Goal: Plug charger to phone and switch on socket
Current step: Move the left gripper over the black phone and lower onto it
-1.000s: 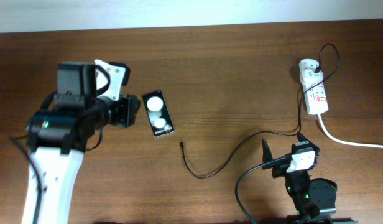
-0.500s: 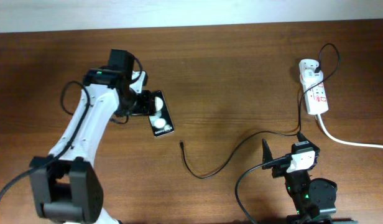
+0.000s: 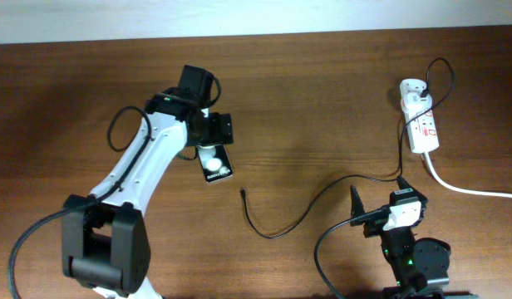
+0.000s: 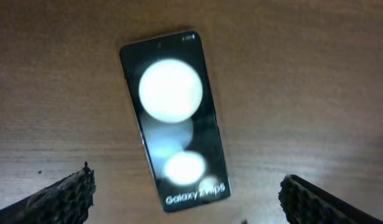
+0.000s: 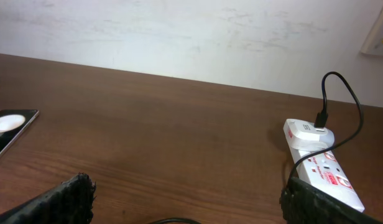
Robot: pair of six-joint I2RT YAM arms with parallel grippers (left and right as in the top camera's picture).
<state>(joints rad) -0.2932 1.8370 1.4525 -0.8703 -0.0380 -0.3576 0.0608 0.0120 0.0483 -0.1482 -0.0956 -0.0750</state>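
Claw of the left arm (image 4: 188, 188) gapes wide, empty, above the flat black rectangular phone (image 4: 175, 118); right claw (image 5: 188, 191) likewise wide, empty.

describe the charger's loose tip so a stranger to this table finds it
On the brown table, find the white socket at the right edge and follow the thin black charger leftward from it. Its tip lies bare on the wood near the middle, just right of the phone; the socket's other cord is thick and white.
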